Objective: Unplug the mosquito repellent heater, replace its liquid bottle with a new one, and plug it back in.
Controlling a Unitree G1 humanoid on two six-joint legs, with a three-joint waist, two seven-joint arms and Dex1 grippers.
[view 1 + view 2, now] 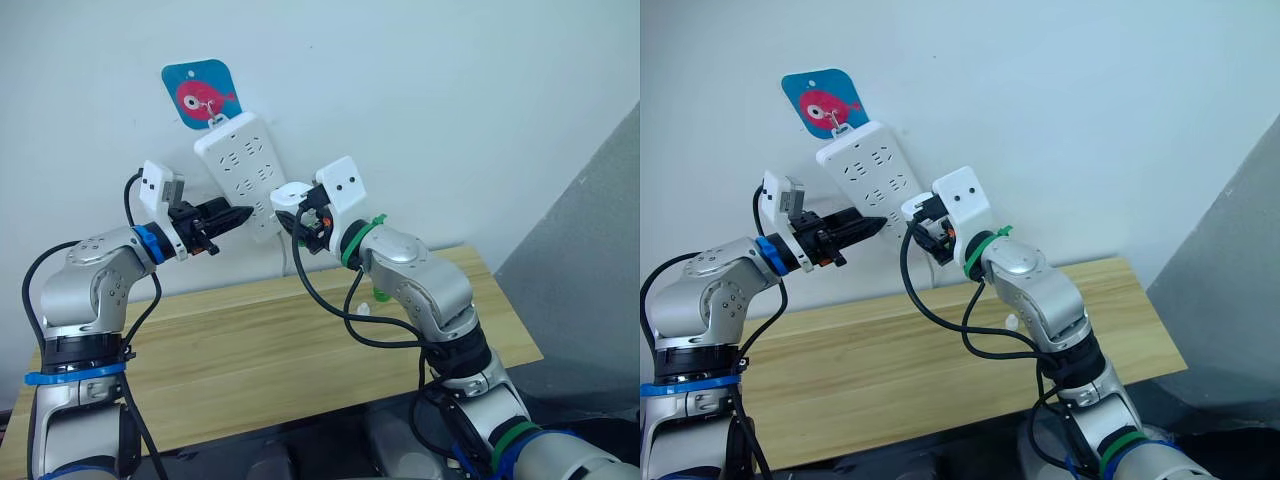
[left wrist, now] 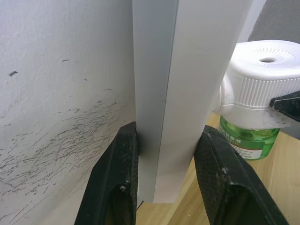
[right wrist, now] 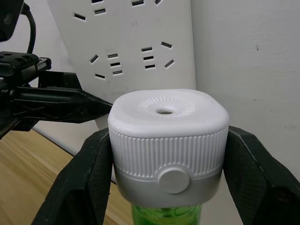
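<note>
While my left gripper (image 2: 164, 178) pinches the power strip (image 1: 240, 170) edge to steady it, my right gripper (image 3: 166, 164) clamps the mosquito repellent heater (image 3: 168, 140) at the strip's face, green liquid bottle (image 2: 248, 138) beneath. I should move it straight, perpendicular to the sockets, without twisting.

No lettering I can read, small print on my green bottle's label (image 2: 243, 149) too blurred, fish picture on wall sign (image 1: 203, 95)
</note>
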